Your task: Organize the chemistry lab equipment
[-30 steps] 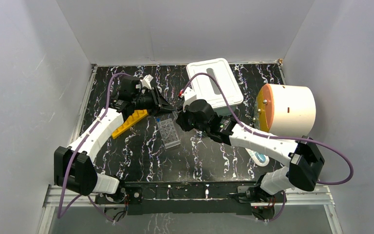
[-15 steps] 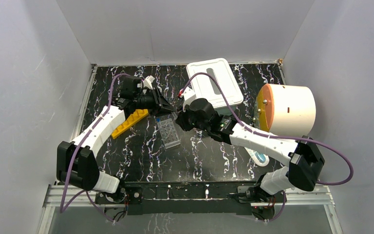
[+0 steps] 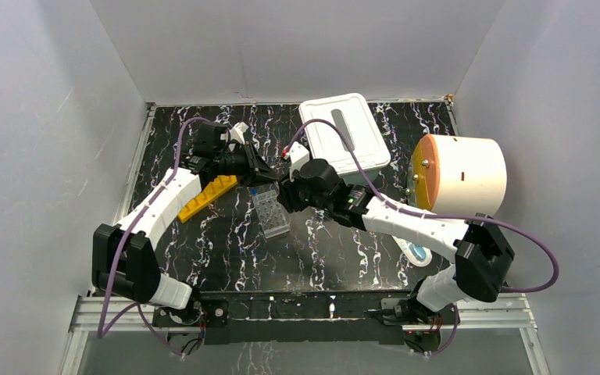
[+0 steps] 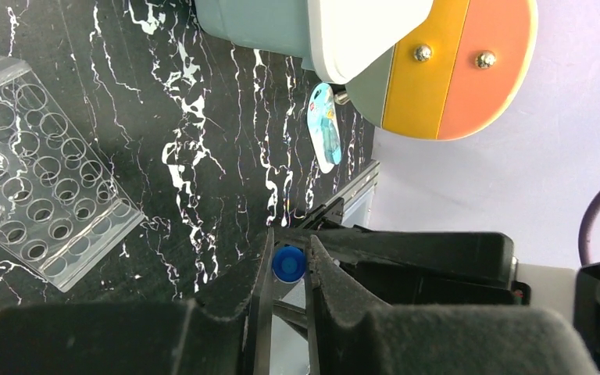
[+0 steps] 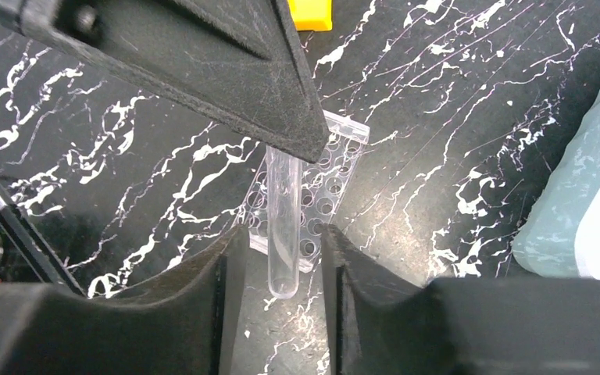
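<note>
Yellow-orange rack (image 3: 209, 197) lies left of centre, apart from the table's left edge. Left gripper (image 4: 287, 262) is clamped on the cap of a blue-capped tube (image 5: 283, 234), which hangs above the clear well plate (image 3: 270, 212). Right gripper (image 3: 283, 191) flanks the tube, jaws apart, a gap on each side. White box (image 3: 342, 134) sits at the far edge; bare tabletop (image 3: 328, 258) lies towards the arm bases.

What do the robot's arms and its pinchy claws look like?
The left arm and right arm are smooth white tubes with chunky black joints. A thin purple cable loops along each one. The left gripper and right gripper are matte black, each with two wedge-shaped fingers, a bit scratched.
</note>
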Robot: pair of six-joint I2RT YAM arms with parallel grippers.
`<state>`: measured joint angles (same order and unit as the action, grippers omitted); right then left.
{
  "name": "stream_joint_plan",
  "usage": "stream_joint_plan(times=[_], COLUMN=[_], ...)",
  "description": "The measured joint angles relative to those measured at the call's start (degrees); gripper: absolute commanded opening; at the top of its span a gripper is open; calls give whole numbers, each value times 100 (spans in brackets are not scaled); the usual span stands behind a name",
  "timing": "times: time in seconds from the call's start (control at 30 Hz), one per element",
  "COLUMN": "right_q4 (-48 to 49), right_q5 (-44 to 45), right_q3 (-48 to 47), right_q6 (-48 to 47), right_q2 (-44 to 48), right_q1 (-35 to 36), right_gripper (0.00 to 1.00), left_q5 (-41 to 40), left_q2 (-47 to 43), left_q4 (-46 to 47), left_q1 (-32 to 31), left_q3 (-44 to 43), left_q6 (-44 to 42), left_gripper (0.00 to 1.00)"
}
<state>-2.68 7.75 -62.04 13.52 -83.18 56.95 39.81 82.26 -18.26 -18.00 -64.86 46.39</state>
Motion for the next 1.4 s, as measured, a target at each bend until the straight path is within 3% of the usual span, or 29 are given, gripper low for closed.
stream_joint_plan(times=[0.13,0.4,0.67,0.8,1.0,1.2,1.4], right_q4=[-20,-13,-42,-85,-238,-457,-654], right_q5=[4,66,420,573,651,601,494], right_q3=[0,0,2,24,109,109,109], right_q6=[90,138,291,446,597,632,573], right_q2=[-74,-44,111,175,258,264,280], right_q1=[0,-22,-142,-280,-470,-623,-793], right_gripper=[67,70,70,70,70,70,70], left_q5=[-125,-1335,-2804,-3582,-4942,-5987,-6411], left_q2=[-20,-525,-1386,-1539,-1434,-1421,-1250], left_q4=[0,-192,-184,-85,201,636,1268], left_q1=[-2,-2,-157,-570,-1694,-2059,-2256], left_q3=[-57,-7,590,739,927,1425,1812], left_q6=[-146,-1008,-1851,-2179,-2433,-2328,-2149], left_gripper=[2,4,4,4,3,4,4])
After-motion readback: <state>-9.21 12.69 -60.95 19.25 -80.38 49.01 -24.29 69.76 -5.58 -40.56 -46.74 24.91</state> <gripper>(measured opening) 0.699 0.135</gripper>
